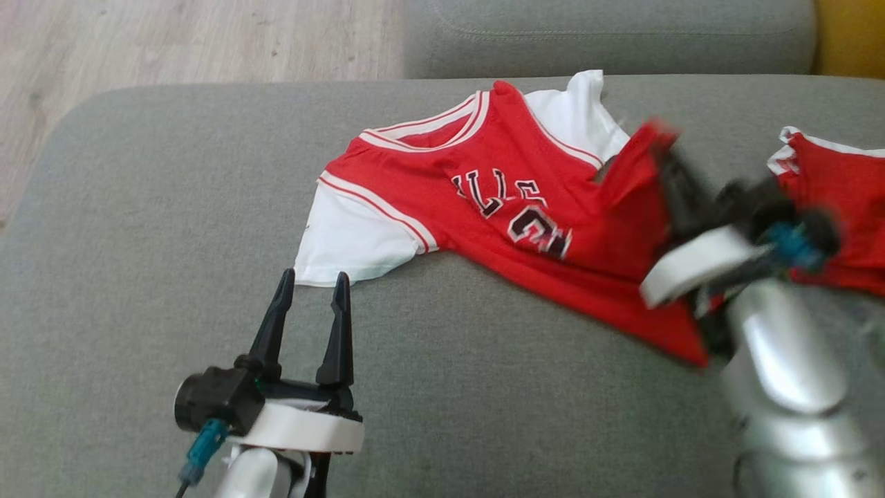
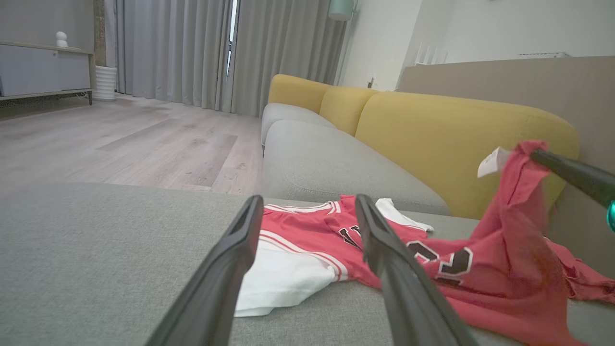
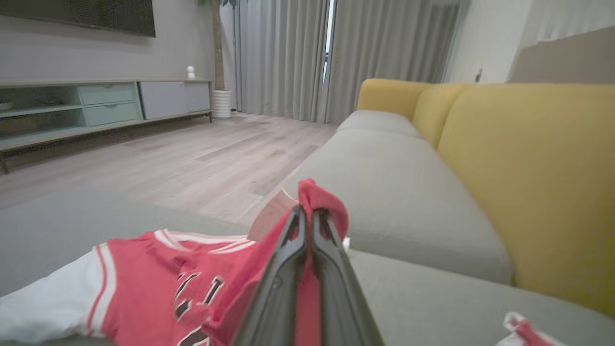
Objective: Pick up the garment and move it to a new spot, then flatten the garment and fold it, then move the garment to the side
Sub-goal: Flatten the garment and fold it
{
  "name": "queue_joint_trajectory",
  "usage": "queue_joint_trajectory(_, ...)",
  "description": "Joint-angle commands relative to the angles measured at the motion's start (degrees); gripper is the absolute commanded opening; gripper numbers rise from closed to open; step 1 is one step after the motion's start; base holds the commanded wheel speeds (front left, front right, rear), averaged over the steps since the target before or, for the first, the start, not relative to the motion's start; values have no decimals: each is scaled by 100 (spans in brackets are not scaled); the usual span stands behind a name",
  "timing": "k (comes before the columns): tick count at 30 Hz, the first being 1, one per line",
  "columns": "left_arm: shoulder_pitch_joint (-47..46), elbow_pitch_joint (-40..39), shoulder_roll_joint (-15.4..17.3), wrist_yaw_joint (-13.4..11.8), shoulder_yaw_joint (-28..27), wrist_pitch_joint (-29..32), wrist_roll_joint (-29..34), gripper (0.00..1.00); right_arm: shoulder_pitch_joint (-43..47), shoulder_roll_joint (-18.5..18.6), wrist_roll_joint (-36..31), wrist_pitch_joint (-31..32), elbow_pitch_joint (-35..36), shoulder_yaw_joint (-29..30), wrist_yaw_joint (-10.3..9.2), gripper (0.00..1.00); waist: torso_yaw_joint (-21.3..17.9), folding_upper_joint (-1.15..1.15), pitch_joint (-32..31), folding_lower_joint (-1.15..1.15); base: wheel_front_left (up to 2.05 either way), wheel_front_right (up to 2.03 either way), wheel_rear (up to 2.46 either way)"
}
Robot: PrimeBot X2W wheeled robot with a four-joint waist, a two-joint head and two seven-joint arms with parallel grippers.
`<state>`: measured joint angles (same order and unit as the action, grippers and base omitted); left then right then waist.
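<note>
1. Garment (image 1: 498, 207) — red-and-white jersey spread on the grey cushion (image 1: 138, 277), one red edge raised.
2. Right tool (image 3: 307, 214): pressed together, pinching that edge.
3. Left tool (image 1: 312, 282): spread, just short of the white sleeve (image 1: 346, 242).
4. Handling — light, limp cloth, likely to drape and bunch; grip hems or corners.

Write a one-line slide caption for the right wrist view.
Right gripper shut on a raised fold of the red-and-white jersey, above the grey sofa seat.
</note>
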<state>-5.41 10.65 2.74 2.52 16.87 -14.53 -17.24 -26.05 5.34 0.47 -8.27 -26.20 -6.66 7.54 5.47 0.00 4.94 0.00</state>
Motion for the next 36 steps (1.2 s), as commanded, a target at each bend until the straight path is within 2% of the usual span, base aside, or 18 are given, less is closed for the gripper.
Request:
queue_joint_trajectory(1, -196, -204, 14, -5, -113, -47, -39, 100, -443, 117, 12, 71, 215, 0, -5, 0, 50, 0, 35, 0, 0, 0, 0)
queue_joint_trajectory(6, -279, -193, 14, 1, -54, -47, -76, 100, -1217, 585, 15, 291, -120, 205, -5, 0, 210, 0, 156, 0, 0, 0, 0)
queue_joint_trajectory(7, -279, -193, 14, 1, -54, -47, -76, 100, -1217, 585, 15, 291, -120, 205, -5, 0, 210, 0, 156, 0, 0, 0, 0)
queue_joint_trajectory(12, -355, -186, 14, 6, -20, -47, -104, 100, -1936, 997, -237, 333, -1039, 404, -5, 0, 360, 0, 289, 0, 0, 0, 0)
queue_joint_trajectory(13, -370, -182, 14, 10, -13, -47, -110, 100, -2061, 1064, -334, 320, -1248, 449, -5, 32, 383, 0, 314, 0, 0, 0, 0)
queue_joint_trajectory(14, -383, -175, 14, 13, -12, -47, -113, 100, -2170, 1124, -462, 336, -1472, 520, -5, 100, 400, 0, 331, 0, 0, 0, 0)
queue_joint_trajectory(19, -412, -169, 14, -2, -76, -47, -129, 100, -2541, 1046, -810, 105, -2182, 812, -5, 100, 415, 0, 362, 0, 0, 0, 0)
queue_joint_trajectory(25, -356, -206, 14, -28, -257, -47, -86, 100, -2349, 629, -904, -508, -2239, 900, -5, 100, 209, 0, 190, 0, 0, 0, 0)
queue_joint_trajectory(31, -243, -353, 14, -49, -438, -47, -15, 100, -1300, 2, -430, -664, -1325, 919, -5, 100, -98, 0, -36, 0, 0, 0, 0)
queue_joint_trajectory(36, -172, -424, 14, -46, -506, -47, 19, 100, 78, -219, -108, -671, -310, 604, -5, 100, -292, 0, -167, 0, 0, 0, 0)
